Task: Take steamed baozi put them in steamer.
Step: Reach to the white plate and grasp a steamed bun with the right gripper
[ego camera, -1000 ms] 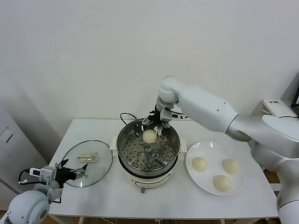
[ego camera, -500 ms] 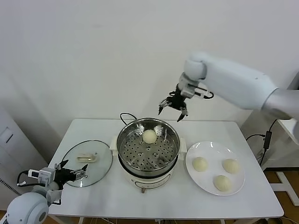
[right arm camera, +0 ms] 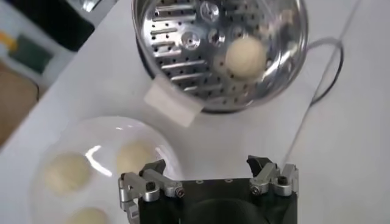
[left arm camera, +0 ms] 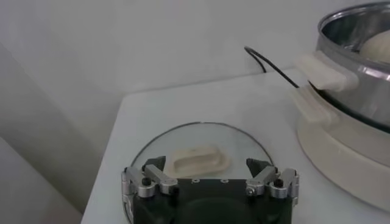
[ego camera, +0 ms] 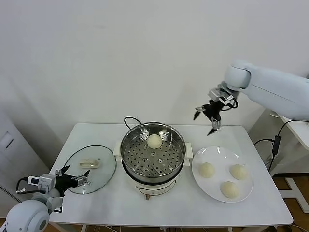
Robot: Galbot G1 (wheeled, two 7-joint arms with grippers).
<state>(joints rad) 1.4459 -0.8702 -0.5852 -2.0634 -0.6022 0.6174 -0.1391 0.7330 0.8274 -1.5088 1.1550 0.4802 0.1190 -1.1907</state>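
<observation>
**One bun in the steamer, three on the plate, right gripper raised and empty**

A white table is seen from above against a plain white wall. At its middle stands the steamer, a shiny steel pot on a white base, with a black cord trailing behind it. One steamed baozi lies on the perforated tray, toward the far side. On the robot's right, a white plate sits just beside the pot and carries three more buns, set apart from one another. On the robot's left, a glass lid lies flat on the table.

The right gripper is held in the air above the far edge of the table, between pot and plate, with its jaws spread and nothing between them. The left gripper is parked low at the near rim of the lid, jaws spread as well. Nothing is seen lying between the plate and the pot.
</observation>
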